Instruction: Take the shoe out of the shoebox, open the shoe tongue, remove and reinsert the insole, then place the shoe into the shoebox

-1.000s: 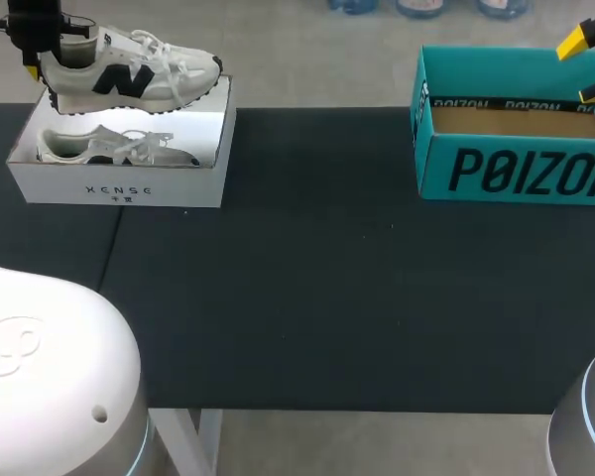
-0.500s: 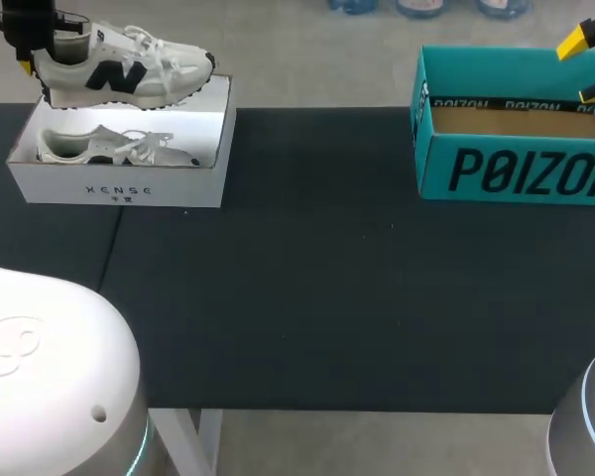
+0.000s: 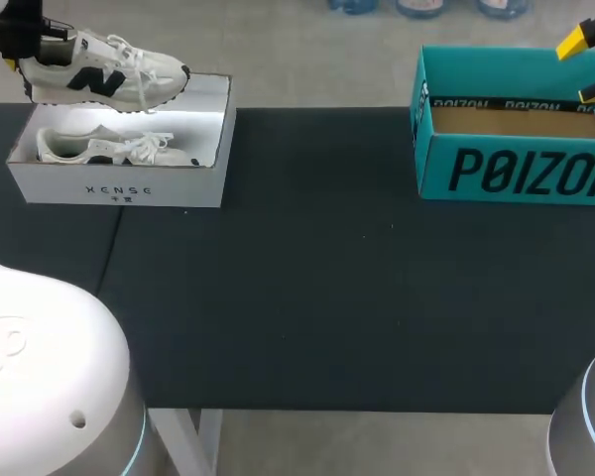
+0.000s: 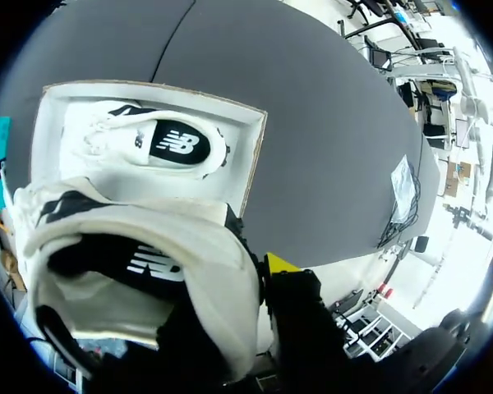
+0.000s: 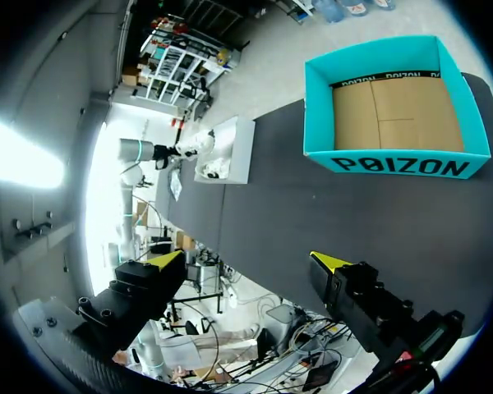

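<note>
shoe (image 3: pixel 109 74) above spare shoe (image 3: pixel 109 149), teal box (image 3: pixel 516 171)

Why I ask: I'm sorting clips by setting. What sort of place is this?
Probably a robotics lab test bench: a dark-topped table carries a white shoebox and a teal shoebox, and the left tool holds a white sneaker above the white one.

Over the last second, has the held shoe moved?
Yes. The shoe shifted left in the head view; its toe no longer reaches the right edge of the white box.
</note>
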`<move>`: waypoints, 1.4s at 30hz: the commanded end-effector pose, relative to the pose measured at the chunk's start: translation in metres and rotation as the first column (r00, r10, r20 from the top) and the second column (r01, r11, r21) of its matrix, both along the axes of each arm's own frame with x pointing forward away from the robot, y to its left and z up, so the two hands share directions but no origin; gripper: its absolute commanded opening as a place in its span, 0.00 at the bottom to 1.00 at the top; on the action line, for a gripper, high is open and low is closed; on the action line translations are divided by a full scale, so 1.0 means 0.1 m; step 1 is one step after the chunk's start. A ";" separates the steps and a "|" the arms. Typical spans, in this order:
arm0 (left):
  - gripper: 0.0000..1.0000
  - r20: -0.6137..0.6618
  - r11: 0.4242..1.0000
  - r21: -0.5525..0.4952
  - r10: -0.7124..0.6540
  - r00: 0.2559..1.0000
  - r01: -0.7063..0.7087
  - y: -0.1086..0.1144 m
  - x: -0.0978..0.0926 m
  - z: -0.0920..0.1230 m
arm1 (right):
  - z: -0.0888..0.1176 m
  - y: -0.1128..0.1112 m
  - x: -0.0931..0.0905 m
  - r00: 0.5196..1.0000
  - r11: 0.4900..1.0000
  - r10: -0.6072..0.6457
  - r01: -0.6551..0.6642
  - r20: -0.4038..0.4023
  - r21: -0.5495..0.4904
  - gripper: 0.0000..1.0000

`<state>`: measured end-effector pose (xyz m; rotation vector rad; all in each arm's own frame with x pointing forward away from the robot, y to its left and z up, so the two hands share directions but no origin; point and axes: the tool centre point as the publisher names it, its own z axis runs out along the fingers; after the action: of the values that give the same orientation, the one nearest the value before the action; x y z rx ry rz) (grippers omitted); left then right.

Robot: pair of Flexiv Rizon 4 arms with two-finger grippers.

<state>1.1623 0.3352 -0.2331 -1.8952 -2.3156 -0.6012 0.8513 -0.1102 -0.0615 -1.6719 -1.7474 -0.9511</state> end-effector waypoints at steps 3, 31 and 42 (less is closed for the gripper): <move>0.00 -0.041 0.999 -0.047 -0.002 0.999 0.000 0.16 0.47 -0.16 | 0.00 0.00 0.01 1.000 1.000 0.001 -0.001 -0.003 -0.003 1.00; 0.00 -0.078 0.992 -0.068 -0.114 0.990 0.109 -0.13 0.57 -0.95 | 0.00 0.00 0.01 1.000 1.000 0.001 -0.001 -0.003 -0.003 1.00; 0.00 -0.127 0.991 -0.068 -0.119 0.985 0.111 -0.19 0.64 -1.28 | 0.00 0.00 0.01 1.000 1.000 0.001 -0.001 -0.003 -0.003 1.00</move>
<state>1.2113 0.3157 -0.3527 -2.0480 -2.1906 -0.4347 0.8513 -0.1102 -0.0615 -1.6719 -1.7473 -0.9511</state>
